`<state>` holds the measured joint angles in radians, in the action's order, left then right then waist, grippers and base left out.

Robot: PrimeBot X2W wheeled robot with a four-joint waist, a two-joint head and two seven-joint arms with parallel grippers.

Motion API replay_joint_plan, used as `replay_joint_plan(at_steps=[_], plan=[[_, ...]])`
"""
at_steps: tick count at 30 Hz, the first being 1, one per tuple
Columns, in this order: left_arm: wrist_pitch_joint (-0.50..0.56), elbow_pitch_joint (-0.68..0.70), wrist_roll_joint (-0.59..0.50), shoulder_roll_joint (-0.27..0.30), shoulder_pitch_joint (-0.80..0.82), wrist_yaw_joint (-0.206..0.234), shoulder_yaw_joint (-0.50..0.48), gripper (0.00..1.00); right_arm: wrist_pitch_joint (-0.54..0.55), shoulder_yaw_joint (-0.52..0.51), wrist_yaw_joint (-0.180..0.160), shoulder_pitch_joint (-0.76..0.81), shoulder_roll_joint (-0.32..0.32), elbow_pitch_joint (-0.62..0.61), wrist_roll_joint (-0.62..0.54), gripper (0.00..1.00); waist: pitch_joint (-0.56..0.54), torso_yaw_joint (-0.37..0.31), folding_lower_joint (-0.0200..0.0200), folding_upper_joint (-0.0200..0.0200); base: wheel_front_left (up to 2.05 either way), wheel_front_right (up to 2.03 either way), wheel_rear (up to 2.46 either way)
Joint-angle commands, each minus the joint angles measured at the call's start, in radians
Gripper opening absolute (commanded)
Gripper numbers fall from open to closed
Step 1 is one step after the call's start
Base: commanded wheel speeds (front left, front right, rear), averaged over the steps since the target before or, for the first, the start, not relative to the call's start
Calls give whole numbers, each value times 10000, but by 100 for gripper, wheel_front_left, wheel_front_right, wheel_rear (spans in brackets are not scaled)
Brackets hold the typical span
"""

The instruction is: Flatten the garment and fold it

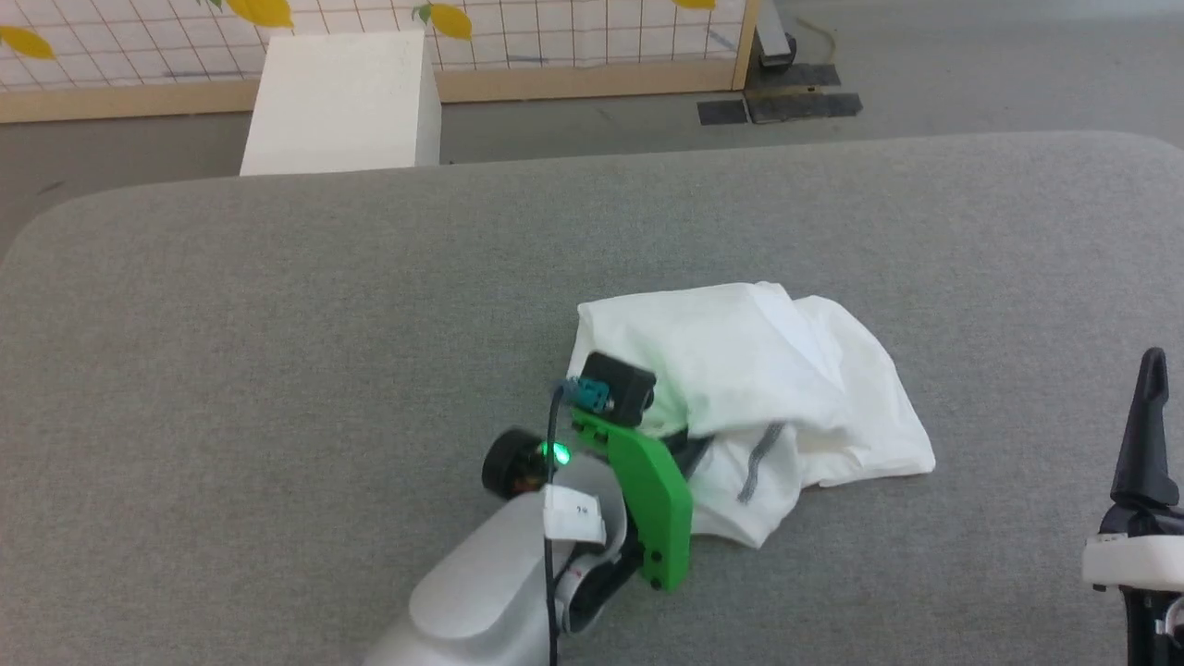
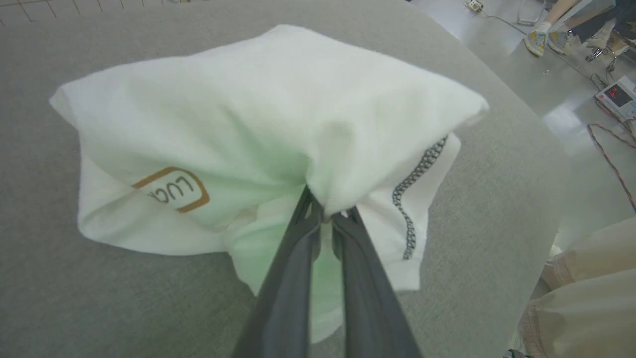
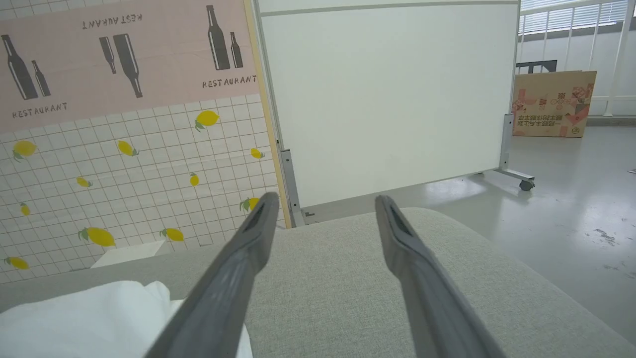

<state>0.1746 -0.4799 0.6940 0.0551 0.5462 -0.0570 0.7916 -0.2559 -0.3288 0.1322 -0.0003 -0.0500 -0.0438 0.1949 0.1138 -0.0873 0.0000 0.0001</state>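
Head view: the garment (image 1: pixel 749 379), a white T-shirt of thin soft fabric, lies crumpled in a loose heap right of centre on the grey woven upholstered surface (image 1: pixel 277 324). The left gripper (image 1: pixel 696 450), carried under a green plastic bracket, reaches into the garment's near-left edge, its dark fingers largely covered by cloth. The right gripper (image 1: pixel 1150 388) stands at the lower right, well apart from the garment, touching nothing. A rigid white rectangular box (image 1: pixel 342 102) stands beyond the far edge of the surface. Left wrist view: the two long dark fingers lie close together, clamped on a bunched ridge of the fabric, which puckers upward at the tips. A tan-outlined rounded logo patch (image 2: pixel 174 189) shows on the cloth left of the fingers, and a grey zigzag-stitched seam (image 2: pixel 412 199) runs down the layer to their right. Right wrist view: the right gripper's fingers stand wide apart with nothing between them, above bare grey upholstery. A soft white corner of the garment lies at the lower left, beside the left-hand finger. A flat white wheeled panel (image 3: pixel 387 99) and a lemon-patterned tiled wall (image 3: pixel 139 174) stand behind.
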Motion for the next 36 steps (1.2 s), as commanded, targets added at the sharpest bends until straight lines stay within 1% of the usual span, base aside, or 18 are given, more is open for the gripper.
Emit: replay_joint_plan(at_steps=[1, 4, 5, 6, 7, 10, 13, 16, 19, 21, 23, 24, 28, 30, 32, 34, 36], plan=[[9, -153, 380, -41, -167, 90, 201, 0, -58, 33, -15, -182, -3, -15, 34, 100, 160, -57, 0, -1, 0, 0, 0], [-4, -509, 926, -45, -174, 433, 703, 0, -58, 93, -15, -319, -3, 33, 45, 100, 340, -99, 0, -1, 0, 0, 0], [-101, -611, 1085, -45, -131, 575, 826, 11, -58, 111, -15, -363, -3, 53, 54, 100, 380, -110, 0, -1, 0, 0, 0], [-191, -682, 1197, -46, -81, 673, 918, 40, -59, 121, -15, -390, -3, 71, 63, 100, 402, -117, 0, -1, 0, 0, 0], [-353, -742, 1313, -46, -3, 790, 1006, 100, -59, 125, -15, -419, -3, 89, 70, 100, 423, -118, 0, -1, 0, 0, 0], [-670, -770, 1746, -47, 202, 925, 1193, 100, -59, 84, -15, -441, -3, 145, 74, 100, 377, -76, 0, -1, 0, 0, 0], [-815, -710, 1983, -47, 440, 912, 1411, 100, -59, -7, -15, -383, -3, 212, 71, 100, 172, -10, 0, -1, 0, 0, 0], [-905, -521, 1964, -26, 559, 892, 1465, 100, -59, -103, -15, -287, -3, 223, 58, 100, -96, 70, 0, -1, 0, 0, 0], [-1110, 348, 1985, 471, 360, 1131, 1205, 100, -59, -242, -15, -78, -3, 188, 28, 100, -414, 207, 0, -1, 0, 0, 0], [-1171, 1044, 2027, 852, 117, 1368, 1024, 100, -59, -294, -15, 15, -3, 169, 30, 100, -532, 275, 0, -1, 0, 0, 0], [-1327, 1863, 2055, 1285, -196, 1710, 754, 100, -59, -310, -15, 75, -3, 158, 52, 100, -617, 335, 0, -1, 0, 0, 0], [-1542, 2341, 2021, 1537, -385, 1964, 541, 100, -59, -305, -15, 104, -3, 156, 63, 100, -654, 362, 0, -1, 0, 0, 0], [-2850, 3934, 1599, 2391, -1159, 2962, -335, 100, -59, -281, -15, 179, -3, 134, 94, 100, -756, 449, 0, -1, 0, 0, 0], [-3602, 4627, 1380, 2714, -1647, 3288, -717, 100, -59, -287, -15, 220, -3, 118, 95, 100, -804, 491, 0, -1, 0, 0, 0], [-4094, 5201, 1207, 2921, -2236, 3621, -1233, 100, -59, -286, -15, 273, -3, 81, 85, 100, -839, 524, 0, -1, 0, 0, 0], [-4289, 5658, 1005, 3097, -2900, 3712, -1720, 100, -59, -271, -15, 334, -3, 38, 71, 100, -863, 533, 0, -1, 0, 0, 0], [-4347, 6025, 873, 3083, -3658, 3778, -2473, 100, -59, -266, -15, 389, -3, 8, 48, 100, -879, 533, 0, -1, 0, 0, 0]])
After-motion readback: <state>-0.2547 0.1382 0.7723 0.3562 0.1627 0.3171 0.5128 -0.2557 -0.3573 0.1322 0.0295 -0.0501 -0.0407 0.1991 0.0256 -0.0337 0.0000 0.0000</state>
